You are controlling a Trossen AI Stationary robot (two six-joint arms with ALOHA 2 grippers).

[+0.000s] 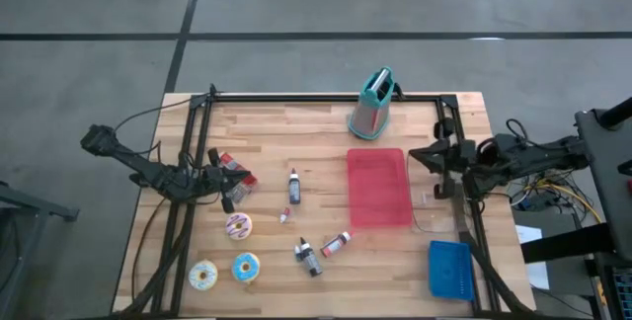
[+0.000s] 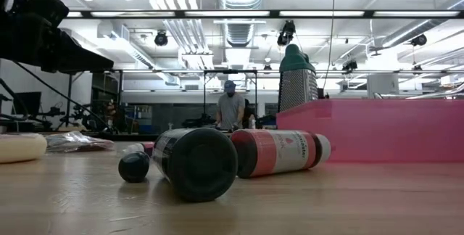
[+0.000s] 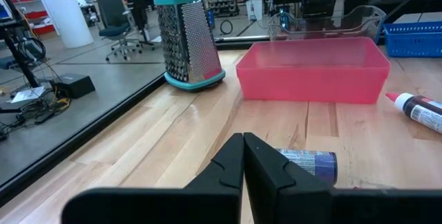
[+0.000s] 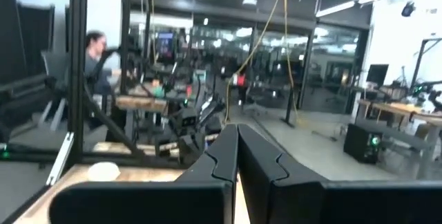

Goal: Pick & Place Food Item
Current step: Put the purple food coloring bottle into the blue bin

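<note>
Both grippers, left (image 1: 240, 190) and right (image 1: 417, 156), are shut, empty-handed; donuts (image 1: 238, 225) risk being nudged aside unless fingers open first.

Grater (image 1: 372, 105) stands behind the tray (image 1: 378, 188); donuts (image 1: 238, 226) lie left.

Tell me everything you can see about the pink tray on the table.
The pink tray is a rectangular, shallow bin that looks like plastic, with upright walls and an open top. It appears empty. It sits flat on the wooden table, right of centre, its long side running from the far edge toward the near one. The teal-handled grater stands just beyond its far end, apart from it. A clear container lies beside its right wall. No gripper touches it.
</note>
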